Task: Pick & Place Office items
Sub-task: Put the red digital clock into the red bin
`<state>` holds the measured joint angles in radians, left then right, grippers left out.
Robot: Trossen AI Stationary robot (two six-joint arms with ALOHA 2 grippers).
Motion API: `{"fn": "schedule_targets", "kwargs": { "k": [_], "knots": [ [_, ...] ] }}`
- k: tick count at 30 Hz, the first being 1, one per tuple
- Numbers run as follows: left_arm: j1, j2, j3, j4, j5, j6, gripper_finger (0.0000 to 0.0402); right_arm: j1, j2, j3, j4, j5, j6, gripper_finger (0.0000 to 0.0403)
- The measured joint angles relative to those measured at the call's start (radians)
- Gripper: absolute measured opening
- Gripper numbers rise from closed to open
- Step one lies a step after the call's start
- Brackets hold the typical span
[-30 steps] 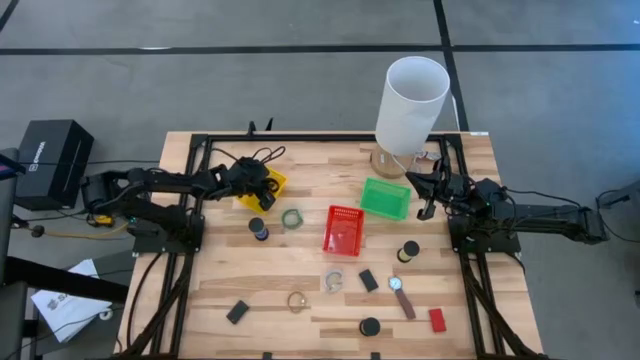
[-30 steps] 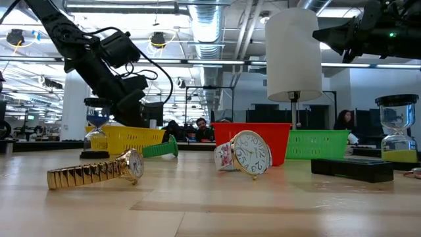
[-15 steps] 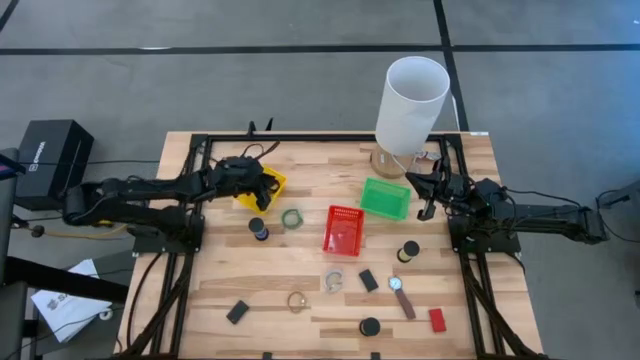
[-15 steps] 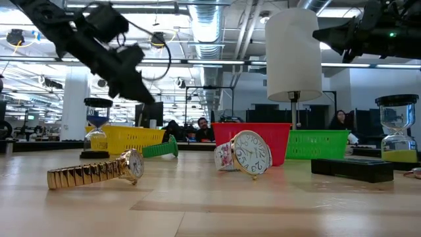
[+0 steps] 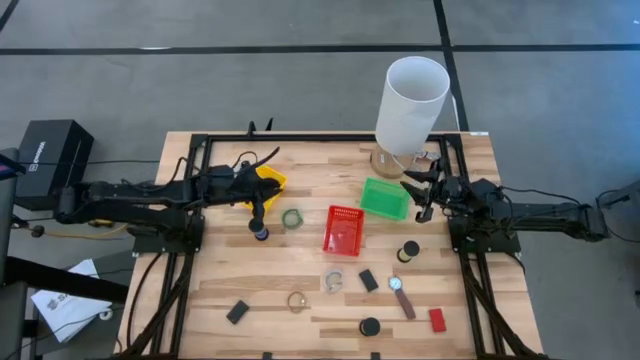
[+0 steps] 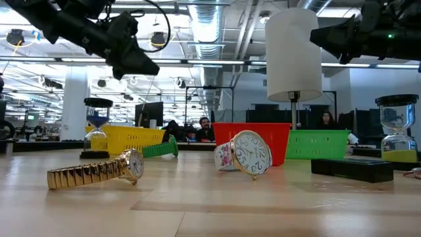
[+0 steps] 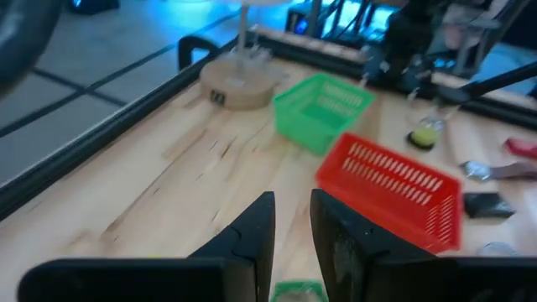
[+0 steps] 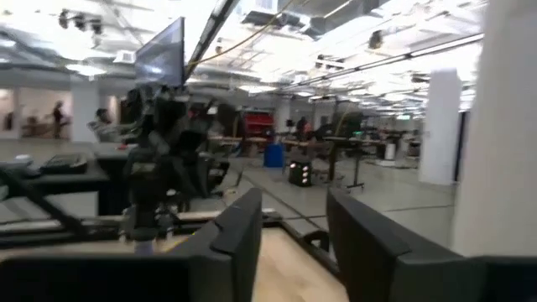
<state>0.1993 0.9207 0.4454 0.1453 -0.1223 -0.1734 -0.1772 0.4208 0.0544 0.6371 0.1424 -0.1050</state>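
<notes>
From above, the left gripper (image 5: 258,199) hung left of centre, between the yellow basket (image 5: 270,180) and a small hourglass (image 5: 259,230). The right gripper (image 5: 421,196) hovered by the green basket (image 5: 385,198), jaws apart and empty.

At table level, watches (image 6: 253,153) lay scattered in front.

The left wrist view showed its fingers (image 7: 252,239) narrowly parted, holding nothing; they had risen higher than the hourglass.

Office items scattered on wood: green ring (image 5: 292,218), red block (image 5: 437,319), brown-strapped watch (image 5: 401,295) — possibly face-up.
</notes>
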Motion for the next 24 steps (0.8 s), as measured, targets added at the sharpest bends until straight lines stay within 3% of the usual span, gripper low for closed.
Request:
{"fn": "schedule_targets", "kwargs": {
  "k": [10, 17, 24],
  "knots": [
    [-0.077, 0.0, 0.0, 0.169, 0.0, 0.008, 0.0074, 0.001, 0.074, 0.0, 0.14, -0.102, 0.053, 0.0211],
    [-0.143, 0.0, 0.0, 0.252, 0.001, 0.011, 0.0074, 0.001, 0.16, 0.032, 0.177, -0.145, 0.054, 0.0213],
    [-0.183, 0.0, 0.0, 0.289, 0.001, 0.075, 0.0074, 0.036, 0.339, 0.126, 0.152, -0.172, 0.053, 0.0201]
  ]
}}
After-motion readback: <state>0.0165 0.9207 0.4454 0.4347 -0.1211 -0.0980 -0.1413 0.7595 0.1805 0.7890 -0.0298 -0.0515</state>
